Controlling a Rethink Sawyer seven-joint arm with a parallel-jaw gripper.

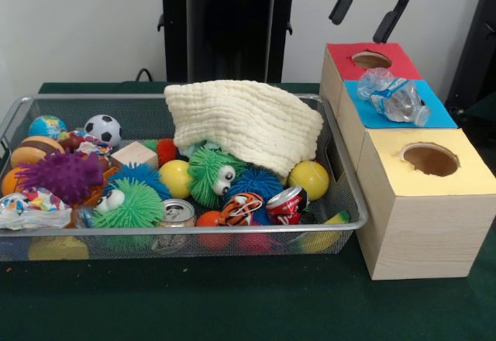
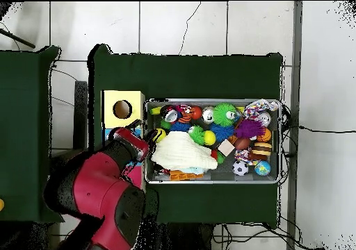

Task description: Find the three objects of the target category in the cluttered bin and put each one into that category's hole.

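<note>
The silver wire-mesh bin [image 1: 77, 98] sits on the green table, full of toys, and also shows in the overhead view [image 2: 281, 144]. To its right stand a red-topped box [image 1: 341, 53], a blue-topped box [image 1: 438, 112] and a yellow-topped box [image 1: 473, 178], each with a round hole on top. A crushed clear plastic bottle [image 1: 394, 98] lies on the blue box, over its hole. My gripper [image 1: 357, 29] hangs above the red box, open and empty. In the overhead view the arm [image 2: 104, 185] covers the red and blue boxes.
A cream cloth [image 1: 244, 120] drapes over the bin's back right. Around it lie fuzzy balls, yellow balls [image 1: 309, 178], a soccer ball [image 1: 102, 129], a silver can [image 1: 177, 213], a crushed red can [image 1: 287, 201] and a wooden block [image 1: 133, 155].
</note>
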